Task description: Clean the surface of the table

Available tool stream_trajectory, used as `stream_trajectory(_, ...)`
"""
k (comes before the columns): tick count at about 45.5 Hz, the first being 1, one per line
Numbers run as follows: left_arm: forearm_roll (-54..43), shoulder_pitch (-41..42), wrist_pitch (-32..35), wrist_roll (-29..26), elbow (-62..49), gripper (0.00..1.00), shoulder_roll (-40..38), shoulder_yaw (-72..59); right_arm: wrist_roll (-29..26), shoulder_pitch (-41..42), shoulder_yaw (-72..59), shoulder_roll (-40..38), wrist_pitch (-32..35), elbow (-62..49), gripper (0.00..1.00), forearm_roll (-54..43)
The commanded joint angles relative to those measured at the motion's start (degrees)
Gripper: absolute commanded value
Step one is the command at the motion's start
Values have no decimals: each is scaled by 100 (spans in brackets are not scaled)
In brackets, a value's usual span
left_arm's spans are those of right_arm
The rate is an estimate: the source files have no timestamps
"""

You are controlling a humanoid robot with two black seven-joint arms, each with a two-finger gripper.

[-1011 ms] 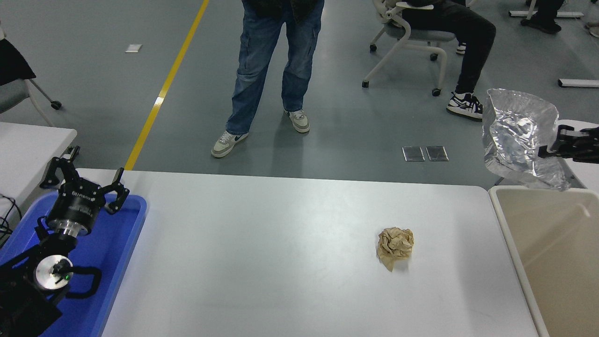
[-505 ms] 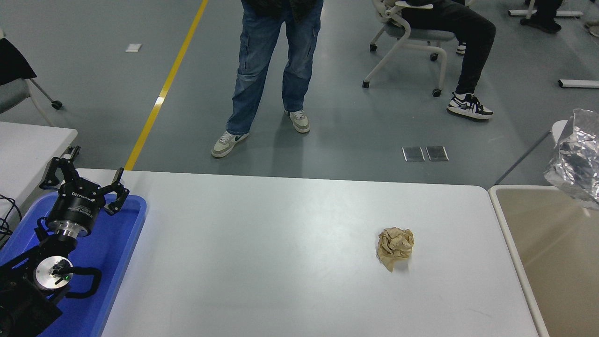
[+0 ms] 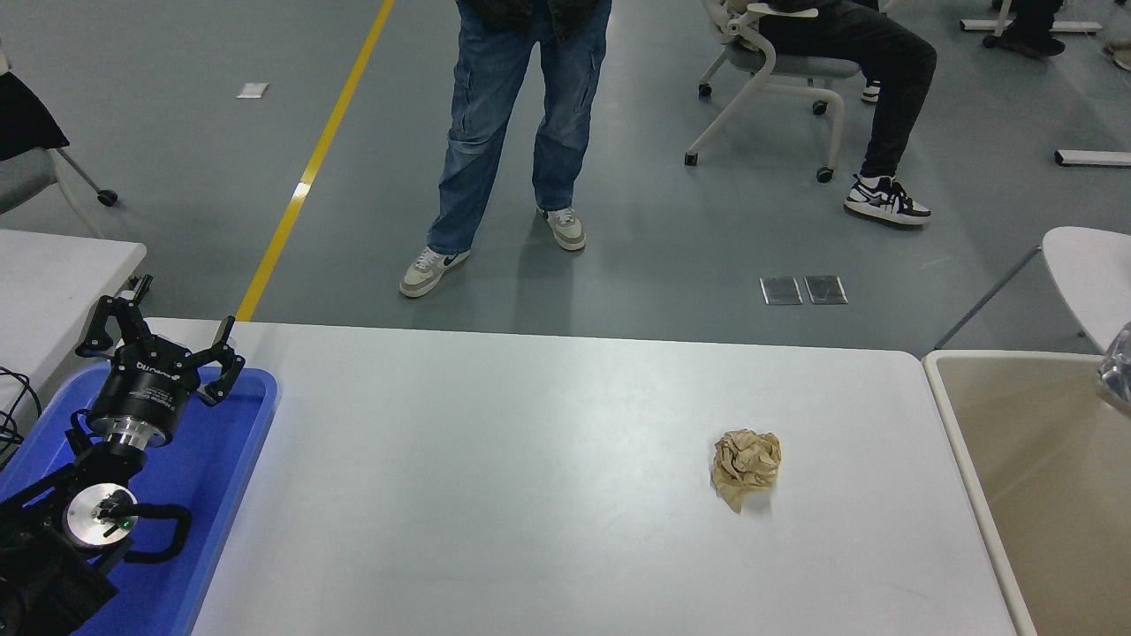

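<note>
Fingers (image 3: 225, 362) of the left gripper (image 3: 159, 346) spread at 9 o'clock; crumpled brown paper (image 3: 747, 466) lies on the surface (image 3: 495, 495) toward 3 o'clock.

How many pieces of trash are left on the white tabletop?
1: a crumpled brown paper ball right of centre on the white tabletop. Nothing looks hidden.

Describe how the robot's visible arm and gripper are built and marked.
Only the left arm shows. It is black, with a round silver joint cap carrying a small green light, and black cables alongside. The left gripper has a black cylindrical body with white lettering, a silver collar and black linked fingers.
</note>
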Motion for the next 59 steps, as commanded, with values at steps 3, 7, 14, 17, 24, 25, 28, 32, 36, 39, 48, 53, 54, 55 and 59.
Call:
stream_trajectory(3,0,0,0,0,0,100,0,0,-343,-560,0,276,-346,-48,0,447)
stream_trajectory(7,0,0,0,0,0,100,0,0,-343,-718,0,364,-451,-48,0,509)
stream_trajectory(14,0,0,0,0,0,100,0,0,-343,-991,62,593,-697,-39,0,579)
stream_trajectory(17,0,0,0,0,0,100,0,0,-343,-1035,62,672,-768,-21,0,579)
stream_trajectory(24,0,0,0,0,0,100,0,0,-343,-1114,62,883,-926,-21,0,579)
stream_trajectory(25,0,0,0,0,0,100,0,0,-352,-1132,62,900,-935,-21,0,579)
stream_trajectory(28,0,0,0,0,0,100,0,0,-343,-1140,62,945,-944,-30,0,579)
stream_trajectory(32,0,0,0,0,0,100,0,0,-343,-1167,62,953,-953,-30,0,579)
stream_trajectory(36,0,0,0,0,0,100,0,0,-343,-1176,62,962,-953,-30,0,579)
stream_trajectory(39,0,0,0,0,0,100,0,0,-343,-1176,62,971,-953,-30,0,579)
stream_trajectory(48,0,0,0,0,0,100,0,0,-343,-1176,71,962,-988,-30,0,588)
stream_trajectory(53,0,0,0,0,0,100,0,0,-343,-1184,62,971,-1189,-21,0,588)
stream_trajectory(54,0,0,0,0,0,100,0,0,-343,-1184,62,971,-1225,-13,0,588)
stream_trajectory(55,0,0,0,0,0,100,0,0,-343,-1184,62,971,-1251,-12,0,588)
stream_trajectory(59,0,0,0,0,0,100,0,0,-343,-1220,71,980,-1339,-4,0,588)
